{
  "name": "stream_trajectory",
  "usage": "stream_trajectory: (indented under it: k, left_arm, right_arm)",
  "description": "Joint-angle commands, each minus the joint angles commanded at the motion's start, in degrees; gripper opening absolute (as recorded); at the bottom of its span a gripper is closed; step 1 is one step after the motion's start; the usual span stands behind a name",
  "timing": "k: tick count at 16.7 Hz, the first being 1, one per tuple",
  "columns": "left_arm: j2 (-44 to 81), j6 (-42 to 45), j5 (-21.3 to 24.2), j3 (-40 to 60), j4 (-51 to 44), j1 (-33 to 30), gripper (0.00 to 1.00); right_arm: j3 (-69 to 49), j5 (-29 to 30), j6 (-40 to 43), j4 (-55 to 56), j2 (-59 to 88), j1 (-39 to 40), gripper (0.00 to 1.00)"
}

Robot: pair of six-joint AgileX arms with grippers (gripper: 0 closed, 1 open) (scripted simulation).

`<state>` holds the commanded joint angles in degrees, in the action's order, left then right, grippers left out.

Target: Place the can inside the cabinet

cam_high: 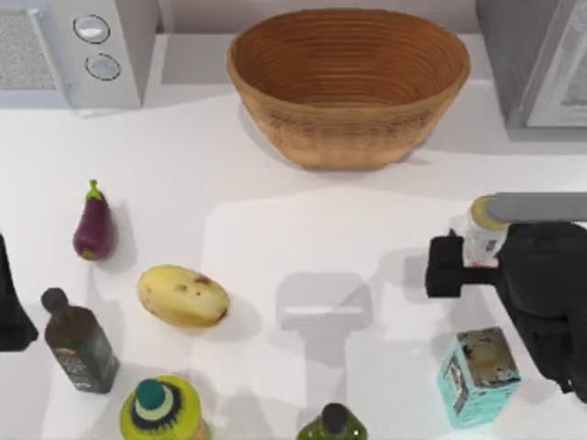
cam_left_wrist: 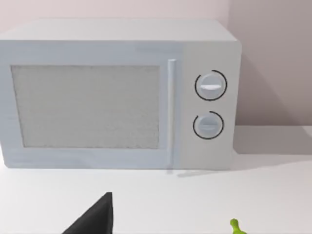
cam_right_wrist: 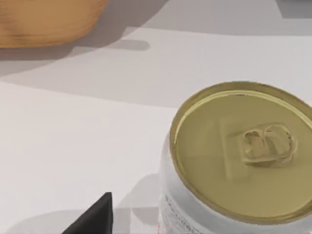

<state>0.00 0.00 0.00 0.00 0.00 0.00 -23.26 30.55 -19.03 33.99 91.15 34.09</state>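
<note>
Two arms share a white table (cam_high: 275, 183), seen from above. At the right side, the right gripper (cam_high: 472, 261) reaches leftward with the can (cam_high: 483, 234) standing upright between its dark fingers. Whether they press the can or merely flank it cannot be told. The wrist camera looks down on the can's gold top and pull tab (cam_right_wrist: 265, 144).

Likely risk: if the fingers close off-centre or lift too early, the can could tip or slide out.

Just beside the arm, toward the near edge, stands a teal carton (cam_high: 479, 376), which a careless swing could knock. The cabinet (cam_high: 532, 60) sits at the far right corner, with bare table between it and the can. A wicker basket (cam_high: 348, 82) lies left of that path. The left gripper (cam_high: 11, 302) waits at the left edge.
</note>
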Motion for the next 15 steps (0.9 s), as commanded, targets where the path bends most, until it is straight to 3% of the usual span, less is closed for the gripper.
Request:
stream_trajectory:
  k: [9,14,15]
  left_arm:
    - [0.0,0.0,0.0,0.0,0.0,0.0,1.0]
    - [0.0,0.0,0.0,0.0,0.0,0.0,1.0]
    - [0.0,0.0,0.0,0.0,0.0,0.0,1.0]
  right_arm:
    - [-6.04,-2.54,1.84,11.81,16.58,-3.45,1.0]
    - [-6.06,-2.86,2.05,12.68,17.46,-3.64,1.0]
    - [-6.06,-2.86,2.05,12.68,17.46,-3.64,0.92]
